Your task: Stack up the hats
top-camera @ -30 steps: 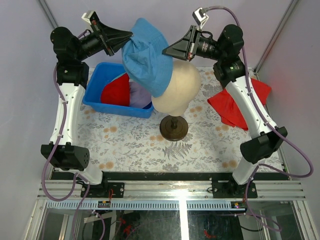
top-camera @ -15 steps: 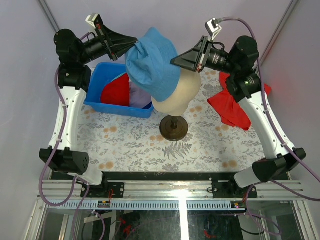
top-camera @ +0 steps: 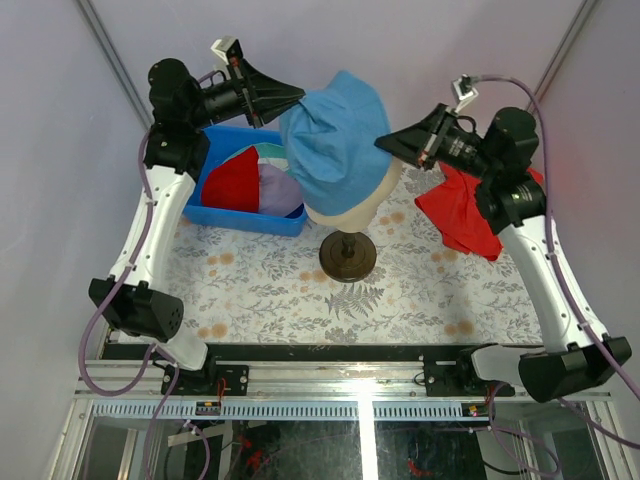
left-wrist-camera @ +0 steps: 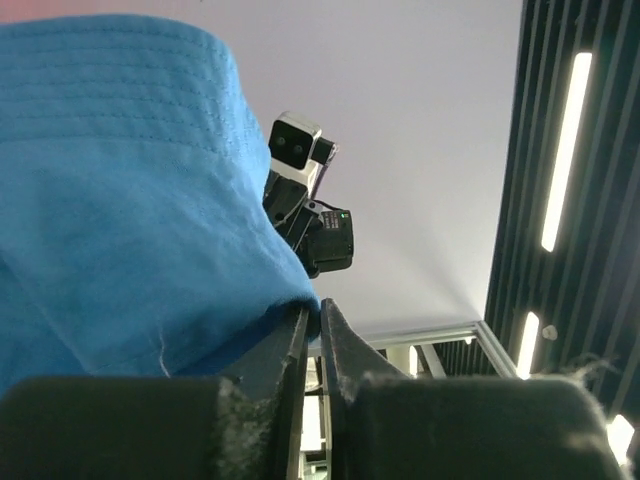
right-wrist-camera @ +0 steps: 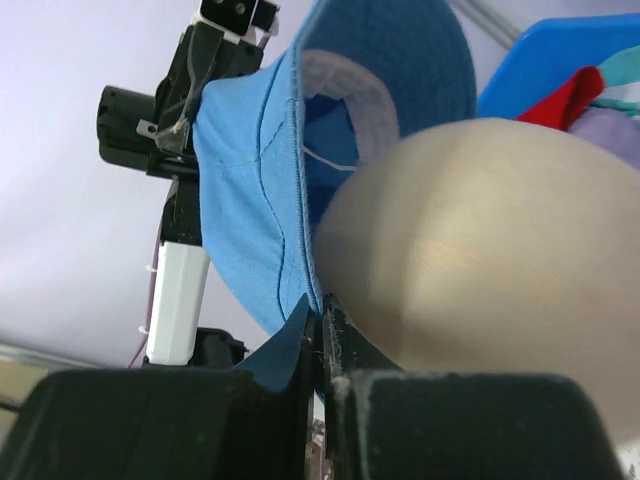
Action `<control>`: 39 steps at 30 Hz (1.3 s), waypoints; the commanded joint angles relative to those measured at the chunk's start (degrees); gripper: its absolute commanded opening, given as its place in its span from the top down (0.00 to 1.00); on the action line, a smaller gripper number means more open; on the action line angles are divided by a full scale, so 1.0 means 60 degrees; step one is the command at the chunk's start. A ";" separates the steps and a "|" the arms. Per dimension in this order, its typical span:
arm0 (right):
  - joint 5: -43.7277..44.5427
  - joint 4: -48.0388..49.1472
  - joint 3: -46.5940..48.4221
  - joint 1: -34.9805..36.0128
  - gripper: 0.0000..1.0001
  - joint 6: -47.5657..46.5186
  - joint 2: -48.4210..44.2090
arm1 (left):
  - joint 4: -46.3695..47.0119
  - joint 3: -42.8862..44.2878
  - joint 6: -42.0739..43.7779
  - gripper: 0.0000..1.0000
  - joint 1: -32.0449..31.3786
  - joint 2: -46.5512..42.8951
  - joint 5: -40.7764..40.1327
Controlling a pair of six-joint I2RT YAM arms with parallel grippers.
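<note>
The blue hat [top-camera: 335, 140] hangs stretched between my two grippers over the top of the beige mannequin head [top-camera: 352, 212]. My left gripper [top-camera: 298, 97] is shut on its crown, and the blue hat [left-wrist-camera: 120, 200] fills the left of that wrist view down to the left gripper [left-wrist-camera: 315, 310]. My right gripper [top-camera: 381, 146] is shut on the right brim. In the right wrist view the blue hat [right-wrist-camera: 250, 180] opens over the mannequin head [right-wrist-camera: 480, 260], its edge pinched in the right gripper [right-wrist-camera: 320, 305]. A red hat [top-camera: 235, 180], a lilac hat [top-camera: 282, 190] and a teal hat [top-camera: 266, 152] lie in the bin.
The blue bin [top-camera: 240, 217] stands at the back left of the patterned table. The mannequin head rests on a pole with a round dark base [top-camera: 348, 257]. A flat red cloth [top-camera: 460, 215] lies at the right, under my right arm.
Both arms swung to the right with the blue hat, which now sits farther right over the mannequin head. The right gripper's jaws closed tight on the brim.
</note>
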 commanded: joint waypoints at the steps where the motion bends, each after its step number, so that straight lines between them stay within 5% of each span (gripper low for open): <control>1: 0.0173 -0.0358 -0.0851 -0.1134 1.00 -0.0082 -0.1039 | 0.0343 -0.0028 0.0188 0.91 0.0045 0.0115 -0.0437; 8: 0.0277 -0.0312 -0.1950 -0.1448 1.00 -0.0066 -0.1581 | 0.0428 0.0127 0.0425 0.67 -0.0264 0.0388 -0.0446; 13: 0.0327 -0.0590 -0.2353 -0.1537 1.00 -0.0303 -0.1735 | -0.0032 -0.0144 0.1092 0.66 -0.0232 0.0231 -0.0339; 28: 0.0299 -0.0722 -0.4622 -0.1621 1.00 -0.0779 -0.2353 | -0.0014 -0.5444 0.2616 0.60 0.0820 -0.2264 -0.0391; 39: 0.0063 -0.0715 -0.3753 -0.1622 1.00 -0.0607 -0.1960 | -0.0363 -0.5735 0.3851 0.53 0.0527 -0.1977 -0.0300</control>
